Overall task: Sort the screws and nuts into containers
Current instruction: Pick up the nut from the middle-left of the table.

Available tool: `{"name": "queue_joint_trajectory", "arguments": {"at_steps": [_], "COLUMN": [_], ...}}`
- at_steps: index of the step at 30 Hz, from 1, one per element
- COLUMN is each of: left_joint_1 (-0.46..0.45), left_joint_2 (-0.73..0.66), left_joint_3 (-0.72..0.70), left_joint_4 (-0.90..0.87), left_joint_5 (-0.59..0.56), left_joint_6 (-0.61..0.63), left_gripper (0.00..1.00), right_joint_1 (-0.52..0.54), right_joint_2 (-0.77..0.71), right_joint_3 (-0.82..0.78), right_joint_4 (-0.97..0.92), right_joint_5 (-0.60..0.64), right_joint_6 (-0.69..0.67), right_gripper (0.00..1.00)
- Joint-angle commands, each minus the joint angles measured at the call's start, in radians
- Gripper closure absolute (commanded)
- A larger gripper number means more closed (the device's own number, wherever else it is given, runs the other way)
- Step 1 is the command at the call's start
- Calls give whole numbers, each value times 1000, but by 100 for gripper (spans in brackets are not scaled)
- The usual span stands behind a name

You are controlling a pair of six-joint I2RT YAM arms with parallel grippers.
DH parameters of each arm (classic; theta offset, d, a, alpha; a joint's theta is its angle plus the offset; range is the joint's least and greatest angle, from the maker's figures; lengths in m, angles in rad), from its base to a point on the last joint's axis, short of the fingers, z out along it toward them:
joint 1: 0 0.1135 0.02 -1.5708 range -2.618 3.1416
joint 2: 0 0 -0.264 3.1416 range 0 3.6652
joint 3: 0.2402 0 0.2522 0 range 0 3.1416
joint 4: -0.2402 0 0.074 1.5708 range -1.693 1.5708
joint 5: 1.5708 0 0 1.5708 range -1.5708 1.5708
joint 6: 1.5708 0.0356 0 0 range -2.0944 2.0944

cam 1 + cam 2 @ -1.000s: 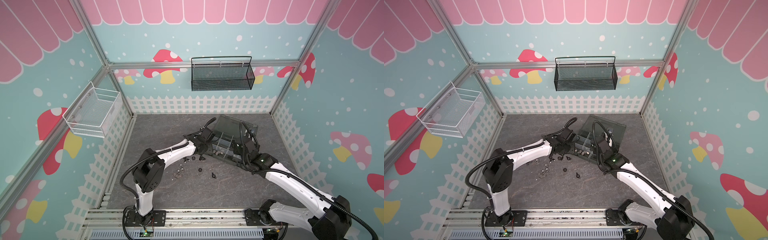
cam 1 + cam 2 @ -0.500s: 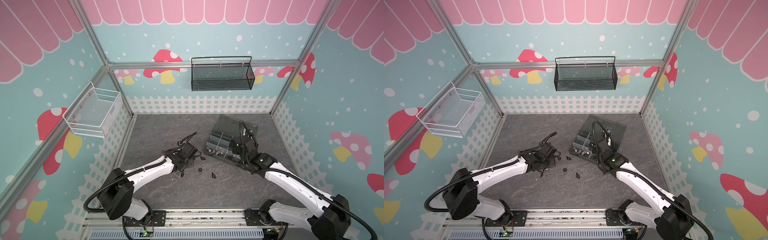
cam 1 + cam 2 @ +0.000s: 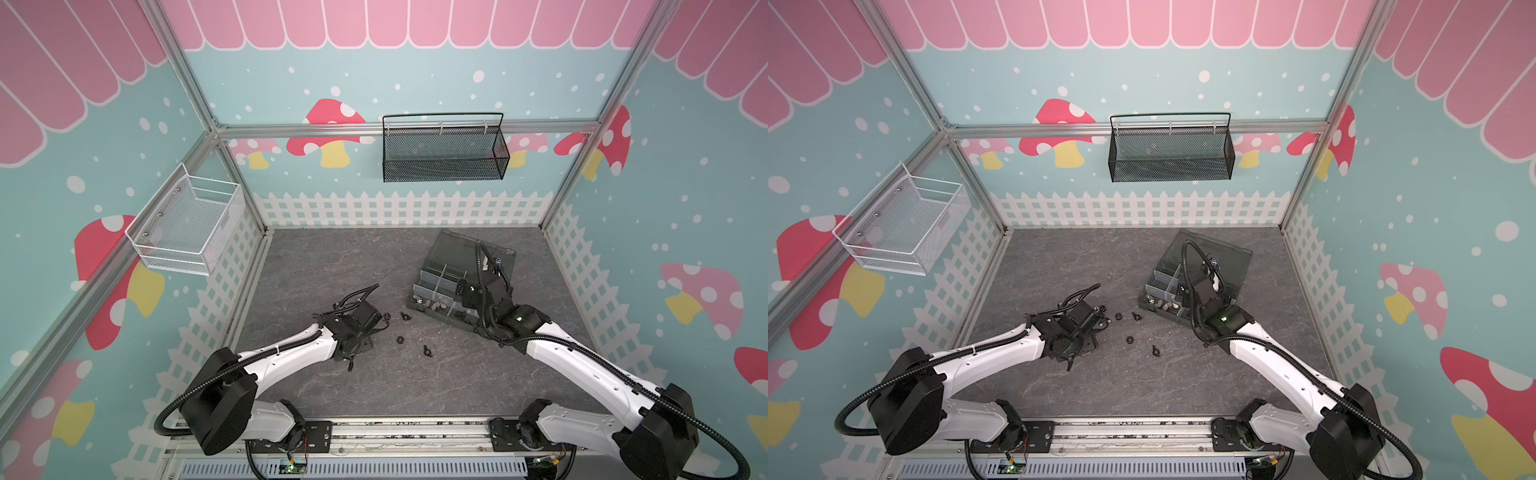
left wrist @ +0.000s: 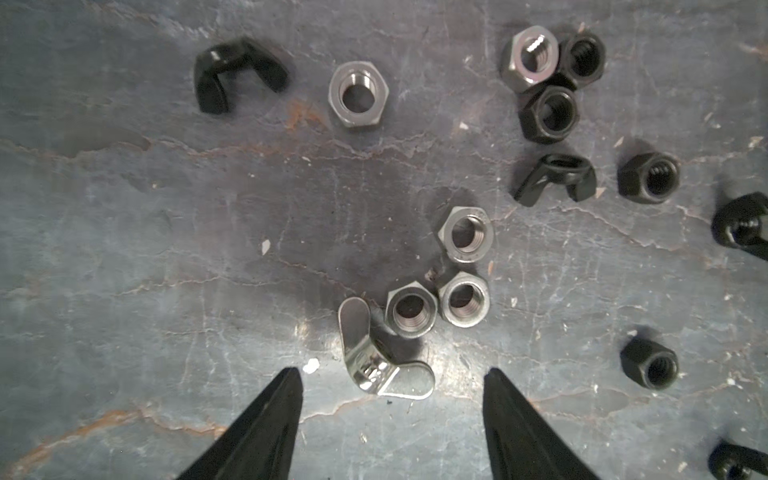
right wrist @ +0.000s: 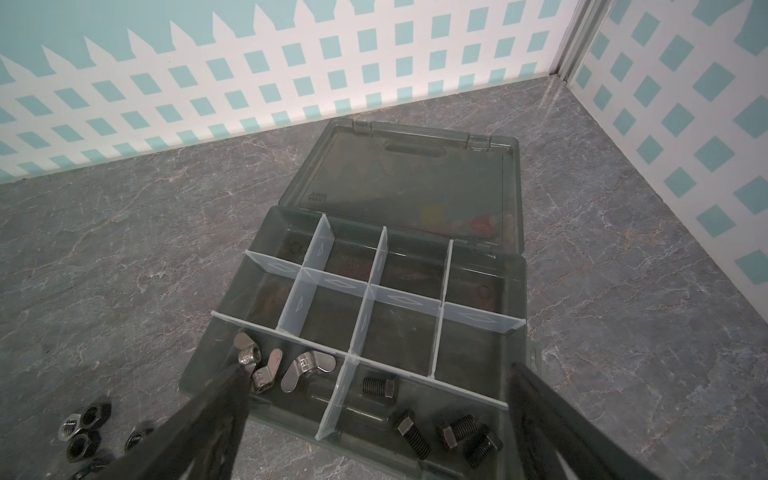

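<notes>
Grey stone-patterned table (image 3: 332, 266) carries a dark box (image 3: 451, 249) with its lid open, well to the right of the loose parts. The left gripper (image 4: 391, 372) hangs low over the table, jaws apart and holding nothing. A silver wing nut (image 4: 365, 353) lies between its tips, and silver and black nuts (image 4: 463, 299) are scattered just beyond. The right gripper (image 5: 376, 368) is spread wide above the box's cells (image 5: 395, 336), empty. Four black screws (image 5: 409, 432) lie in one edge cell, and three silver wing nuts (image 5: 307, 365) lie in the cell beside it.
</notes>
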Motion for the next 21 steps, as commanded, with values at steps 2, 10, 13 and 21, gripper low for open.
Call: {"name": "queue_joint_trajectory", "arguments": {"at_steps": [2,10,13,21], "left_joint_1": [8,9,8,18], "left_joint_2": [36,109,124,118], "left_joint_3": [10,9,3,-53], "left_joint_4": [-21,-6,-6,-8], "left_joint_5": [-12,21,33,88], "left_joint_6": [-8,5,6,-21], "left_gripper": [24,23,26,37], "right_joint_1": [-2,-2,-3,-3], "right_joint_2": [-1,-7,-8,-5], "right_joint_3": [-13,-18,-16,-14], "right_joint_4": [21,20,21,21], "right_joint_5": [-2,8,12,11], "right_joint_6": [2,0,-1,-2], "right_gripper": [3,3,3,3]}}
